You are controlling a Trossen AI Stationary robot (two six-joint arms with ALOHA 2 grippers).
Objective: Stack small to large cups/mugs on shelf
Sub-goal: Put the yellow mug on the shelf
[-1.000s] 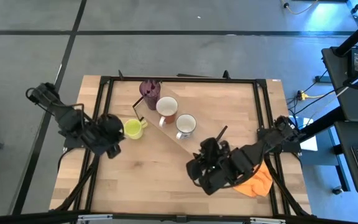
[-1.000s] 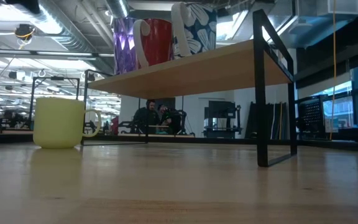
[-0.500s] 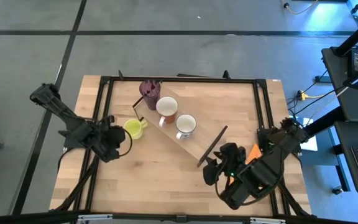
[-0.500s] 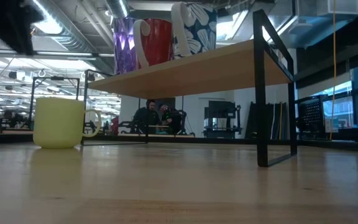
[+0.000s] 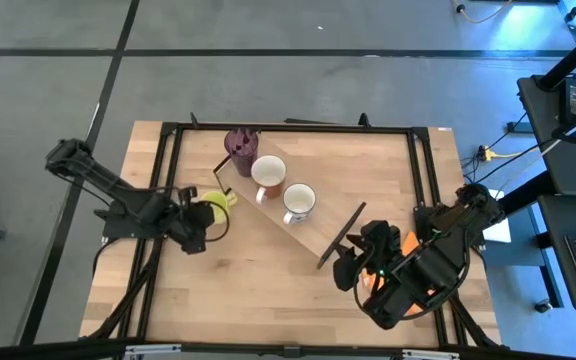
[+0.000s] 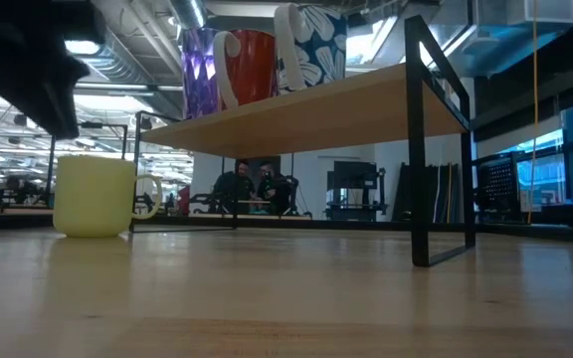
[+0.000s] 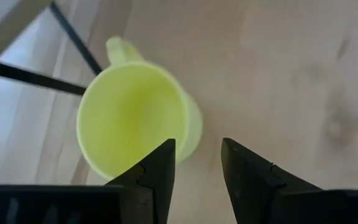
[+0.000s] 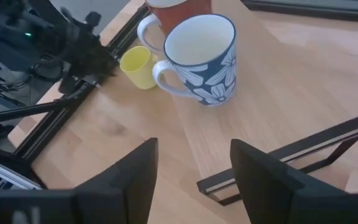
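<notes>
Three vessels stand in a row on the shelf point(image 5: 298, 210): the dark purple tumbler point(image 5: 241, 146) at one end, then the red-brown mug point(image 5: 268, 176), then the blue mug with white flowers point(image 5: 298, 202). They run from tallest to lowest, so the row seems to follow the size order that the task asks for, with free plank left after the flowered mug.

The yellow-green mug point(image 5: 215, 205) is not on the shelf yet. It stands on the bench point(image 5: 268, 290), just beside the shelf's end bar point(image 5: 224, 176). It looks like the smallest one, so I judge it belongs at the free end.

The left gripper point(image 7: 197, 165) hovers above this mug with its jaws apart, one finger over the rim, probably to pinch the wall of the mug.

The right gripper point(image 8: 191, 165) waits near the other end of the shelf, jaws apart and holding nothing, probably to leave room there.
</notes>
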